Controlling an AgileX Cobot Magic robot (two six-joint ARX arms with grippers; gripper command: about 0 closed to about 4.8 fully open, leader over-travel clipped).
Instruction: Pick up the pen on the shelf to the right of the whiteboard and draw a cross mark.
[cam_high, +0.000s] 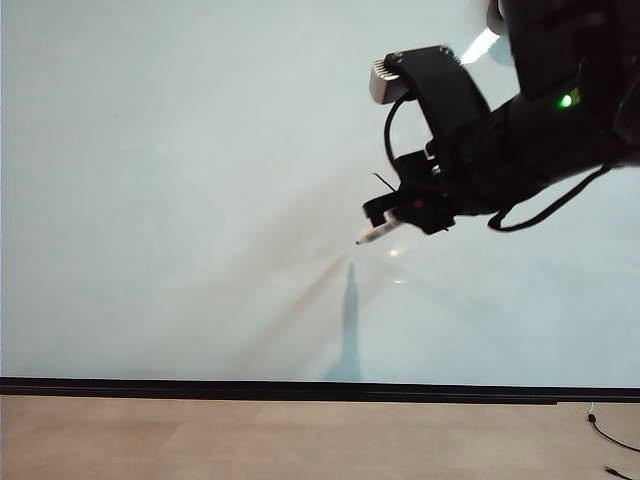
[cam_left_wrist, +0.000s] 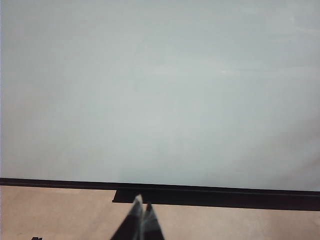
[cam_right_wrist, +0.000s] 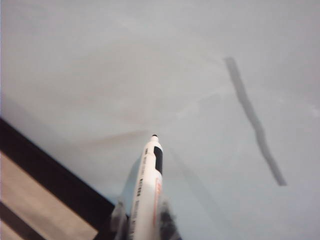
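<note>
The whiteboard (cam_high: 200, 200) fills most of the exterior view. My right gripper (cam_high: 392, 222) hangs in front of its upper right part, shut on the pen (cam_high: 378, 233), whose dark tip points down and to the left. In the right wrist view the white pen (cam_right_wrist: 147, 185) sticks out from between the shut fingers of the right gripper (cam_right_wrist: 145, 220). One wobbly grey-black stroke (cam_right_wrist: 252, 120) lies on the board, apart from the tip. I cannot tell whether the tip touches the board. My left gripper (cam_left_wrist: 142, 207) is shut on nothing, low before the board's lower edge.
A thin black strip (cam_high: 300, 388) runs along the board's lower edge, above a tan surface (cam_high: 250, 440). A wider black ledge (cam_left_wrist: 215, 196) lies ahead of the left gripper. Black cable ends (cam_high: 610, 435) lie at the lower right. A dark shadow (cam_high: 350, 320) falls below the pen.
</note>
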